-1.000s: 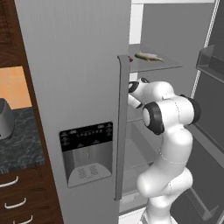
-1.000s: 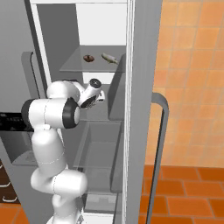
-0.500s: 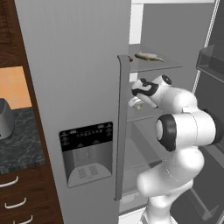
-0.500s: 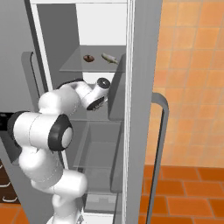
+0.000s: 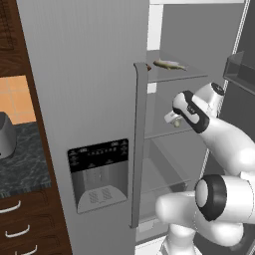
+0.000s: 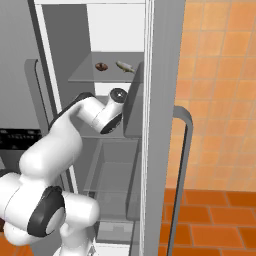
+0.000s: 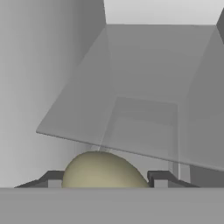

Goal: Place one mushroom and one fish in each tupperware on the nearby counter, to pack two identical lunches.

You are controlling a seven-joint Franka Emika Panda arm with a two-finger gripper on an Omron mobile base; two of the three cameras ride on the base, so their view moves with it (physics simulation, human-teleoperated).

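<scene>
The tool (image 7: pixel 105 181) stands partly open inside the open fridge, its two dark fingertips (image 7: pixel 158 178) on either side of a rounded olive-tan lump (image 7: pixel 103 170) that fills the gap between them; whether they press on it I cannot tell. In the left base view the same small pale lump (image 5: pixel 177 123) sits at the tool's tip, below the upper glass shelf (image 5: pixel 191 75). On that shelf lie a pale tan elongated fish (image 6: pixel 125 67) and, just beside it, a small dark reddish-brown mushroom (image 6: pixel 101 66). The grey fridge door (image 5: pixel 89 89) carries a dispenser panel. To its left a dark speckled stone tabletop (image 5: pixel 22 167) tops brown drawers. Orange tiles (image 6: pixel 220 100) cover the wall.
</scene>
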